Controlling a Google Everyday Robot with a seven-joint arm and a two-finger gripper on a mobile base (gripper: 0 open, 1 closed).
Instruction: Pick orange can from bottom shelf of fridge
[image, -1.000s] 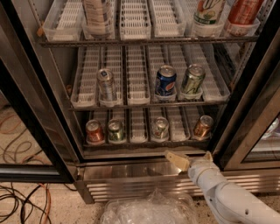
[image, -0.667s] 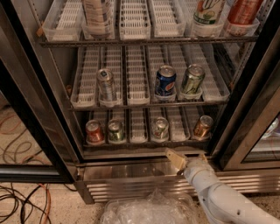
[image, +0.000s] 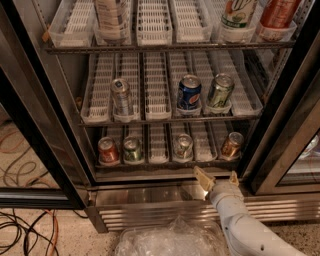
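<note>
Gripper (image: 218, 178), jaws apart, sits just below the bottom shelf (image: 159, 148) near the orange can (image: 232, 145); a low approach could catch the shelf's front lip or the black door frame (image: 280, 116).

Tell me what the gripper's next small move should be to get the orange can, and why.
Probably a short lift up and slightly to the right. The gripper sits open, below the front edge of the bottom shelf. The orange can stands above it and a little to the right, at the shelf's right end, untouched. The fingers seem to need raising to can height before reaching in.
</note>
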